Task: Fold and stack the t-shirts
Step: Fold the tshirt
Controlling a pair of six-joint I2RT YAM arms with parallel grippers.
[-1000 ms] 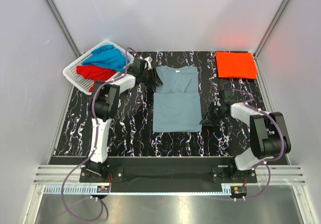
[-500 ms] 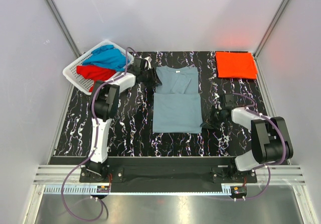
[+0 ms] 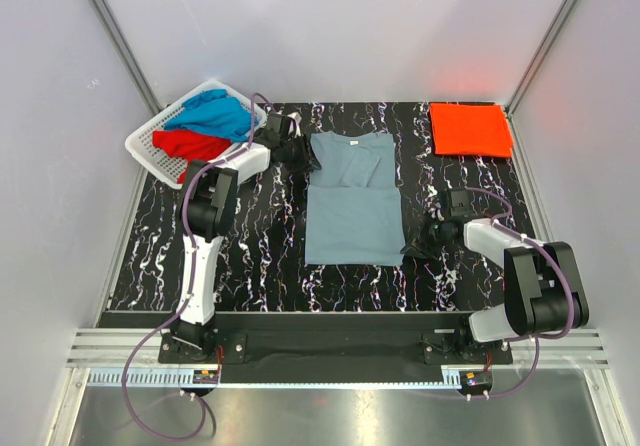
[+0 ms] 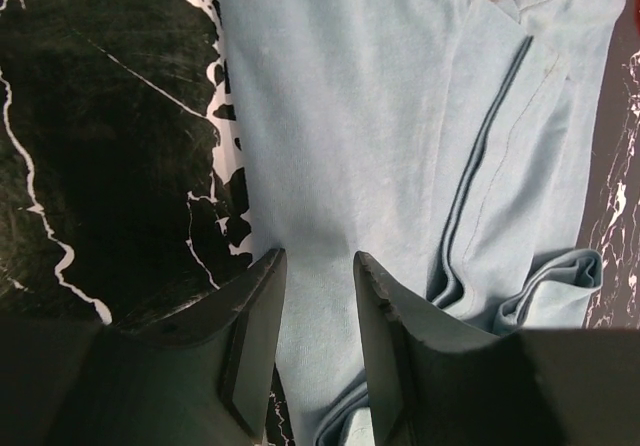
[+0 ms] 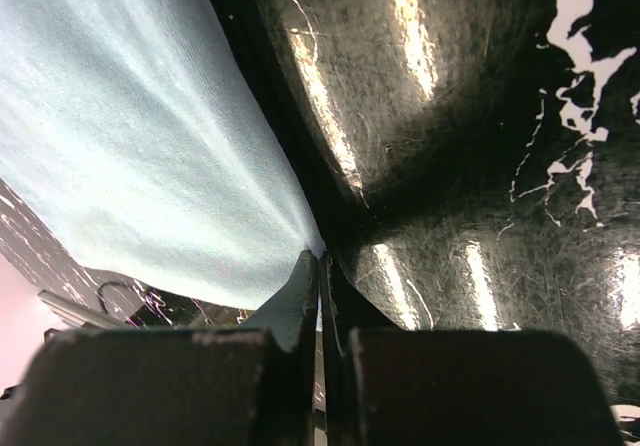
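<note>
**Hazards.** The right gripper [image 5: 320, 258] is closed, pinching the grey-blue t-shirt [image 3: 350, 201] at the near right corner of its folded edge. Only the extreme fingertips hold the cloth, which runs taut away from them. A fast or long pull is likely to strip the corner out of the pinch. It cannot be told whether both layers of that edge are caught; if only one is, the fold would probably come out skewed.

The left gripper [image 4: 318, 266] stands over the far left shoulder area with its fingers apart, gripping nothing. With that end unheld, a lift from the right side may drag the whole shirt across the table [image 3: 250, 256] and undo the turned-in sleeves.

**Condition of the work.** The grey-blue t-shirt lies flat at the table's centre, collar toward the far edge. Its sleeves are folded inward, with some bunching at one fold. The orange-red t-shirt [image 3: 471, 129] lies folded square at the far right corner. The bright blue t-shirt [image 3: 210, 116] and the red t-shirt [image 3: 190, 144] lie crumpled in the white basket [image 3: 150, 151] at the far left corner.
</note>
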